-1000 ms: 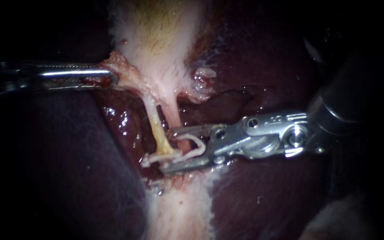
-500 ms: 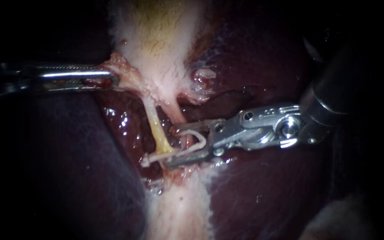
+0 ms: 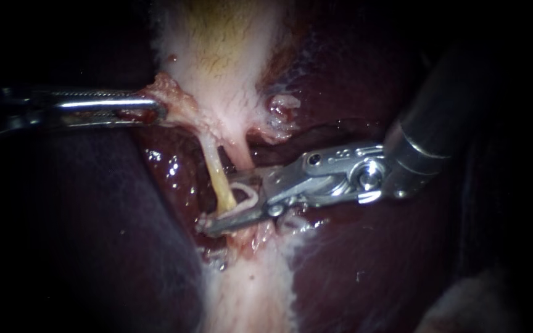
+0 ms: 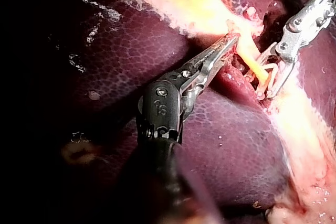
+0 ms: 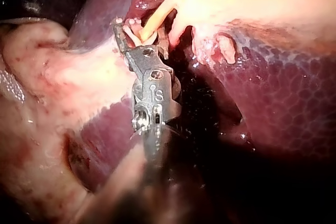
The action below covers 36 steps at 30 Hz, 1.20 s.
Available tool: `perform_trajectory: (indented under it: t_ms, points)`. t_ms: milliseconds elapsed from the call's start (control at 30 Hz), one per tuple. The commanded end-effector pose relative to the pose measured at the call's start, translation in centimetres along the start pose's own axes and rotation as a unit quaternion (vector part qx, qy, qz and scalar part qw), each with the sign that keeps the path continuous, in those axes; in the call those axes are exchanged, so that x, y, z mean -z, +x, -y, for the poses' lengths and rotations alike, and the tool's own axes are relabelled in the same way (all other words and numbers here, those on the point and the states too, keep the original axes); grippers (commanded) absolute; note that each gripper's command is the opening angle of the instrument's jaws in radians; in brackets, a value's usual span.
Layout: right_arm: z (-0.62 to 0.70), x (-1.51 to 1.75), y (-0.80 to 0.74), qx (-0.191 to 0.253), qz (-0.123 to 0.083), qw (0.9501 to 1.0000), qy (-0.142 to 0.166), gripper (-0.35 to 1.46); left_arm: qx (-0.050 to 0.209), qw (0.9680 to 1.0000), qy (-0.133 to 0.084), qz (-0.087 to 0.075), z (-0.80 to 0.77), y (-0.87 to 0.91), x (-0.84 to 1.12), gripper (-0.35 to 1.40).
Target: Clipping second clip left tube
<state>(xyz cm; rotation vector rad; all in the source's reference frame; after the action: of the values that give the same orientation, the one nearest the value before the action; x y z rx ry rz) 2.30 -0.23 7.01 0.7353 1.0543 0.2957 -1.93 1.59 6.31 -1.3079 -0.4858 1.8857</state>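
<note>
The yellowish left tube runs down from the pale gallbladder, with a pinker tube just to its right. My right instrument reaches in from the upper right. Its jaws stand a little apart, holding a white clip that straddles the left tube low down. In the left wrist view the tube passes between those jaws, and the right wrist view shows the same. My left instrument is shut on the ragged tissue at the gallbladder's left edge and holds it taut.
Dark red liver lies on both sides of the tubes. A band of pale tissue runs down below the jaws. A small whitish tag sits to the right of the gallbladder's neck.
My right instrument has slid left across the tubes, and its jaws have narrowed, so the clip now spans the left tube. My left instrument has kept its hold and place.
</note>
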Motion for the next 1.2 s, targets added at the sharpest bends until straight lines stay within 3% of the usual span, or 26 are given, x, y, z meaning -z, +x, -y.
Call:
perform_trajectory:
  t_ms: [33,233,400,633,833,967,1200]
  points:
    - [0.01,0.00,0.00,0.001,-0.002,1.0000,0.004,0.50,0.000,1.0000,0.001,0.000,0.00,-0.01,-0.01,-0.35]
    - [0.09,-0.01,0.03,-0.005,-0.016,0.9994,0.030,0.50,0.000,1.0000,0.000,0.000,0.00,-0.01,-0.01,-0.35]
    - [0.23,-0.01,0.09,-0.006,-0.029,0.9986,0.044,0.50,0.000,1.0000,0.000,0.000,0.01,-0.01,0.00,-0.35]
    - [0.55,-0.02,0.25,-0.002,-0.051,0.9963,0.069,0.50,0.000,1.0000,0.000,0.000,0.01,-0.01,0.01,-0.35]
    - [0.80,-0.09,0.35,0.004,-0.048,0.9925,0.112,0.48,0.000,1.0000,0.000,0.000,0.01,-0.01,0.01,-0.35]
    - [0.85,-0.11,0.37,0.010,-0.046,0.9906,0.129,0.45,0.000,1.0000,0.000,0.000,0.02,-0.01,0.01,-0.35]
    - [0.76,-0.05,0.37,0.006,-0.050,0.9917,0.119,0.35,0.000,1.0000,0.000,0.000,0.02,-0.01,0.01,-0.35]
